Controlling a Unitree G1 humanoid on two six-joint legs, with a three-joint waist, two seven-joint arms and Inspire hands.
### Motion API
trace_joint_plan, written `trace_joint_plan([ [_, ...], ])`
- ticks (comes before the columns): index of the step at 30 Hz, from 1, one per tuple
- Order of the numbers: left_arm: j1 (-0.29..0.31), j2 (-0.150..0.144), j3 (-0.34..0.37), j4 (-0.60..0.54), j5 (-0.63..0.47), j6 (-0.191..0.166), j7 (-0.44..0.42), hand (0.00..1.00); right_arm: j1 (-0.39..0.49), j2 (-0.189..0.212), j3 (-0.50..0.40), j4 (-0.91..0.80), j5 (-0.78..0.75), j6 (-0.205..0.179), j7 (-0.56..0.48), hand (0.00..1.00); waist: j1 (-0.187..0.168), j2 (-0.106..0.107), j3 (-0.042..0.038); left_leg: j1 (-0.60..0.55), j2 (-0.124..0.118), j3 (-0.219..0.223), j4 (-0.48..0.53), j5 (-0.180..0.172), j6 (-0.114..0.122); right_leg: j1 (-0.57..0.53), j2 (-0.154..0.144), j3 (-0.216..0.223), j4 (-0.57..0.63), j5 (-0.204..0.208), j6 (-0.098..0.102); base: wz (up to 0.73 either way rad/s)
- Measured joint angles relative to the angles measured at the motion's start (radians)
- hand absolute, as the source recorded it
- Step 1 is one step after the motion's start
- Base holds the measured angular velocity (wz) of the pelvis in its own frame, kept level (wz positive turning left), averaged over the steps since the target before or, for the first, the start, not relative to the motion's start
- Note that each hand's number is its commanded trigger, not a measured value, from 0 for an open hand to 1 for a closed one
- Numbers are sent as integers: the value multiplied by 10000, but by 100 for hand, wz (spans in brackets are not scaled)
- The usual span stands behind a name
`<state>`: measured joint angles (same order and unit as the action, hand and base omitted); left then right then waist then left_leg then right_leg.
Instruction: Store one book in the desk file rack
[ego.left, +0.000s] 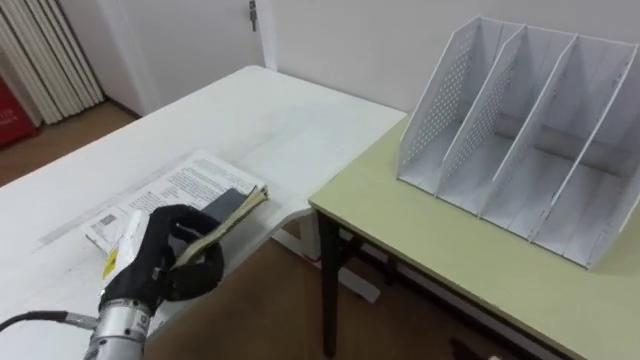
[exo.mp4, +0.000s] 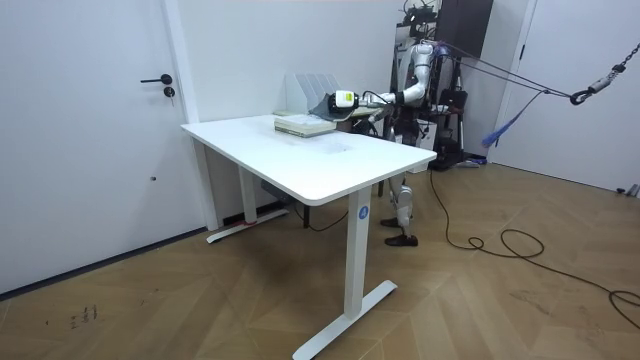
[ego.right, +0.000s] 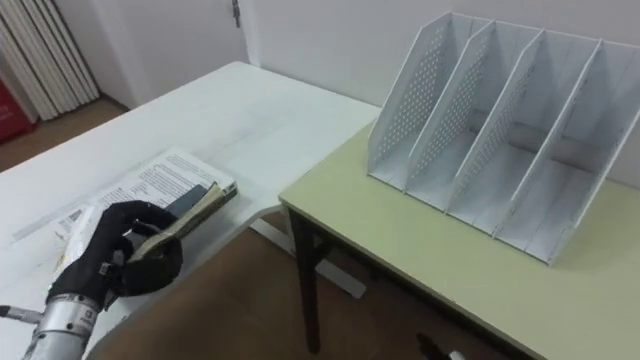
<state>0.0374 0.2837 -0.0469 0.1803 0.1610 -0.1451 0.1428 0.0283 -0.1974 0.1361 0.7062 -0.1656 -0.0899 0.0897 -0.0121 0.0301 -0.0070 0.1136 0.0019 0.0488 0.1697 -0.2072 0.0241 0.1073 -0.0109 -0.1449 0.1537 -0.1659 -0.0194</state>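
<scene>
Curling round the book's (ego.left: 236, 204) page edges, the left hand (ego.left: 160, 262) pinches it at the white table's (ego.left: 250, 110) near edge, likely so the thumb fits underneath. Further right, the file rack (ego.left: 520, 130) stands empty by the green desk's (ego.left: 450, 255) back edge, its slots facing forward to receive the book.

White walls (exo.mp4: 250, 50) enclose the room, with a white door (exo.mp4: 85, 130) at nine o'clock and herringbone wood floor (exo.mp4: 500, 310) at six. A pale green table (ego.left: 450, 260) stands just beside a white height-adjustable desk (exo.mp4: 300, 160).
</scene>
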Motion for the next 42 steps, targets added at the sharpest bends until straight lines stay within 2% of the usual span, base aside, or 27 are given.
trace_joint_plan([
  [3,22,-82,207,-99,-783,-145,-369,100,10,72,7,-360,-69,-131,283,0,113,-104,-4,37,3,-20,-9,0,0,62,-1,-16,-4,0,0,1],
  [6,123,-92,472,-671,-1919,-171,-752,100,43,73,128,-807,52,-190,613,0,181,-296,96,51,-5,-71,-3,0,0,120,-20,-122,-19,0,1,9],
  [7,125,-97,506,-806,-2415,-180,-884,100,133,69,182,-1102,78,-191,726,0,195,-347,101,44,-13,-73,5,-1,0,131,-32,-183,-22,1,2,10],
  [9,136,-135,564,-921,-3129,-212,-1147,100,314,63,180,-1746,86,-200,918,0,240,-343,104,18,-25,-89,30,-1,2,134,-36,-191,-12,3,6,3],
  [11,286,-152,620,-1388,-4001,-213,-1389,100,370,51,184,-2329,211,-337,1140,0,351,-277,140,5,-22,-69,17,-7,12,110,-12,-111,14,9,16,-8],
  [13,296,-211,582,-1665,-4462,-231,-1664,100,379,27,188,-2742,403,-338,1267,0,440,-235,153,-19,-18,-52,8,-8,16,69,-6,-83,34,11,17,-5],
  [15,298,-274,571,-1731,-5265,-253,-2214,100,358,28,186,-3124,834,-507,1524,0,473,-167,144,20,1,6,3,-4,17,81,-13,-37,53,11,13,-3],
  [18,298,-295,584,-1731,-5808,-254,-2610,100,377,23,165,-3467,1298,-532,1713,0,449,-124,127,40,6,-10,22,-2,14,100,-10,-35,45,11,12,0],
  [21,299,-299,589,-1731,-6155,-252,-3070,100,409,7,155,-3792,1642,-532,1916,0,421,-129,133,66,5,-30,27,-2,14,100,-17,-40,42,11,12,0],
  [25,300,-317,566,-1930,-7206,-236,-3808,100,430,-32,169,-4420,2104,-520,2186,0,447,-194,163,-26,8,31,37,-1,16,-76,-27,18,155,7,11,-4],
  [28,332,-331,513,-2107,-7594,-234,-4520,100,427,-31,133,-4791,2498,-520,2421,0,431,-245,152,-33,-1,32,68,-2,17,-66,-35,37,153,7,11,-2],
  [31,448,-325,512,-2218,-7980,-102,-5239,100,378,-16,-133,-4912,3028,-507,2601,0,380,-237,156,-75,-6,27,171,-6,18,-54,-49,30,168,8,11,0],
  [34,457,-322,451,-2216,-9185,1,-5743,100,360,-18,-471,-5157,3806,-383,2776,0,328,-201,172,-155,11,44,199,-7,17,-124,-37,24,184,10,7,0],
  [37,461,-322,393,-2217,-9868,203,-6236,100,282,-18,-628,-5350,4392,-382,2955,0,298,-120,199,-153,14,52,204,-7,17,-113,-35,30,184,9,6,0],
  [39,462,-315,394,-2214,-10078,318,-6432,100,238,-18,-694,-5351,4441,-374,3055,0,206,-97,195,-156,14,61,204,-7,17,-134,-35,43,191,9,6,-2],
  [42,468,-296,402,-2212,-10252,519,-6837,100,201,-24,-810,-5414,4444,-147,3204,0,198,-72,179,-195,17,57,201,-7,17,-209,-35,50,217,8,4,-1],
])
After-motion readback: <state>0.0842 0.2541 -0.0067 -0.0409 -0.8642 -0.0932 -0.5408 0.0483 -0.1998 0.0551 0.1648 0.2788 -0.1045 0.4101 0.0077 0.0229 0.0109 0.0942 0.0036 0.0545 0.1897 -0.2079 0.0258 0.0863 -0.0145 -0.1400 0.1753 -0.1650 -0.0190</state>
